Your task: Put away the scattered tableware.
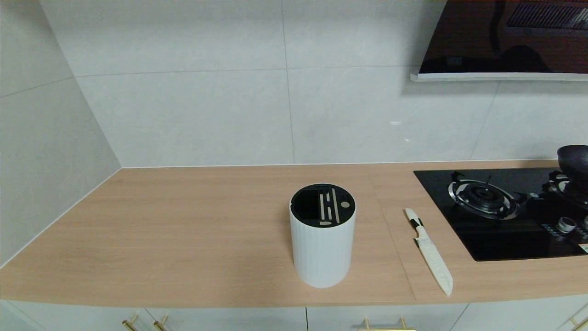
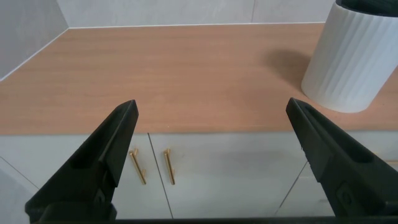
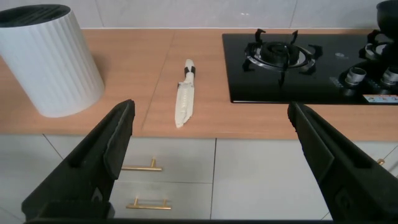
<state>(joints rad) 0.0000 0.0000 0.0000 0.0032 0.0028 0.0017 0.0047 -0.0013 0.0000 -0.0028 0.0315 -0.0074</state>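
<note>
A white ribbed cylindrical knife holder [image 1: 323, 239] with a black slotted top stands near the front of the wooden counter [image 1: 183, 220]. To its right a white knife [image 1: 428, 250] lies flat, its handle toward the wall and its blade tip at the counter's front edge. My left gripper [image 2: 211, 118] is open, held off the counter's front edge, with the holder [image 2: 354, 56] ahead and to one side. My right gripper [image 3: 211, 118] is open too, also in front of the counter, facing the knife [image 3: 185, 99] and the holder [image 3: 51, 59].
A black gas hob [image 1: 505, 207] with burners and a dark pot [image 1: 574, 161] fills the counter's right end, under a range hood [image 1: 505, 41]. Tiled walls close the back and left. White cabinet doors with gold handles [image 3: 140, 168] run below the counter.
</note>
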